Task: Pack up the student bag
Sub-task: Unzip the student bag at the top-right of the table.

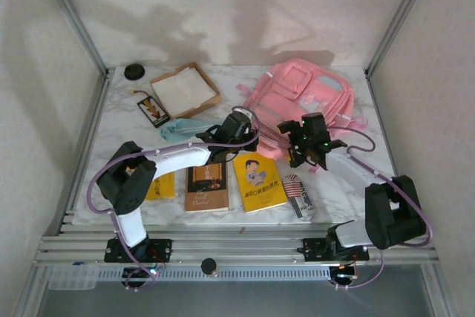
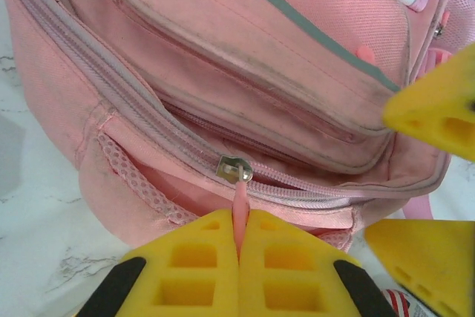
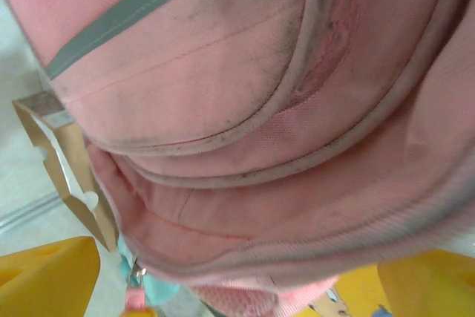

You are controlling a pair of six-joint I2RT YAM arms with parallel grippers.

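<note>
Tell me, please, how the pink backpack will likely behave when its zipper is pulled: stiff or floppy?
The student bag looks soft: its fabric creases around the pockets, so it will probably fold. It lies fairly flat, so it is likely light; pulling the zipper tab pinched by the left hand may drag the bag over the smooth table.

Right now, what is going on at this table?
Two robot arms are working on the pink bag. The left claw is shut on a zip pull of the bag. The right claw stands open at the bag's edge. A yellow book and a brown book lie on the table, not yet packed.
</note>
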